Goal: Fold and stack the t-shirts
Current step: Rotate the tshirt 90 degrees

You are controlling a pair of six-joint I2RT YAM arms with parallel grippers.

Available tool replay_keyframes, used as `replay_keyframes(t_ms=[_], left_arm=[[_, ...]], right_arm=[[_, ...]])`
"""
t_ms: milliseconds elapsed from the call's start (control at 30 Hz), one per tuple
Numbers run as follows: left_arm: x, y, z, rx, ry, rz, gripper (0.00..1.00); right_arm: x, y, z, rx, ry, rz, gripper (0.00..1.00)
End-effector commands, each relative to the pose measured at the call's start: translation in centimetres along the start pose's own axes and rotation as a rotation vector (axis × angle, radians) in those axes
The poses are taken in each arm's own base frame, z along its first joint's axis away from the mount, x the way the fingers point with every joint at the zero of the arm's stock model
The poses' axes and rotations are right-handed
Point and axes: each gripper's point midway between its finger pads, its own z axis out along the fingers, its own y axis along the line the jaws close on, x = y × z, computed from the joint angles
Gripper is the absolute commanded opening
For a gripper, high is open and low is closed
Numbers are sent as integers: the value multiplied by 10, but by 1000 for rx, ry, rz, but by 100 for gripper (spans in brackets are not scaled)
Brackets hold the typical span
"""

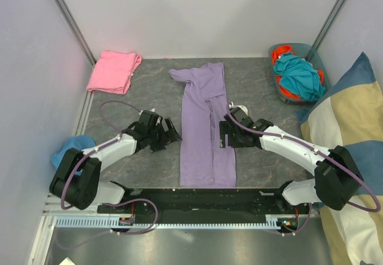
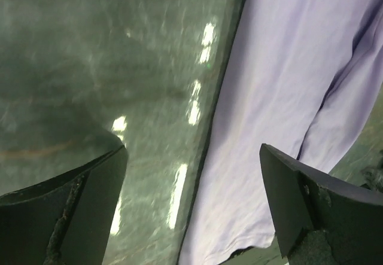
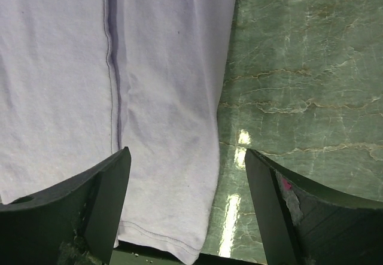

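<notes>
The lavender t-shirt lies flat in the middle of the table as 1 long narrow strip. It runs from the near edge toward the far wall with its sides turned in, and 1 sleeve pokes out to the left at its far end. The pink t-shirt sits well apart from it, to its far left, as a compact folded packet.

The left gripper hangs just beside the lavender t-shirt's left edge, about midway along the strip. Its fingers are spread wide with nothing between them, and its wrist view shows bare table and the cloth's edge under the gap. The right gripper is at the opposite, right edge. Its fingers are also spread and hold nothing, and the gap straddles that edge close to the hem. Whether either gripper touches the cloth I cannot tell.

To the far right of the lavender t-shirt stands a basket of teal and orange cloth, with a striped cushion beyond it.

By my reading the task is roughly half done. The pink t-shirt looks finished, and the lavender t-shirt has its lengthwise folds but lacks the crosswise fold. The 2 shirts lie apart, so stacking is not yet begun.
</notes>
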Motion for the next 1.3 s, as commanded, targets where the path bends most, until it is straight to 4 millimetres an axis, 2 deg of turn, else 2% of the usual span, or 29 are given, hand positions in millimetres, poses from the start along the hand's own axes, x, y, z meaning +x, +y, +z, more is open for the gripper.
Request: replay_keyframes(t_ms=[0,33,133,267,467,567,700,867,900,1067,1267], left_arm=[[15,8,-13,-8,-41,-33,100],[25,13,-13,-18,-24,-35,100],[46,13,-16,-9,14,-28,100],[75,3,-15,10,78,-11,100],[101,-8,-17,37,138,21,97],[116,-5,-18,34,181,21,93],[137,5,-26,26,253,23,91],[151,25,-40,-5,275,31,89],[155,31,-43,-18,287,30,83],[166,49,-50,-26,299,7,71],[165,52,-48,-25,273,-15,68]], right_arm=[[-6,4,-4,-33,-28,-8,86],[-6,5,-4,-37,-29,-6,86],[-5,4,-4,-36,-30,-4,86],[-3,3,-4,-35,-31,3,86],[0,0,-3,-31,-28,10,86],[3,-3,-3,-23,-30,15,86],[12,-7,-7,-27,-19,36,86],[25,-12,-14,-45,-17,77,86],[26,-13,-15,-47,-17,81,86],[31,-15,-18,-54,-11,107,86],[45,-19,-24,-61,8,141,86]])
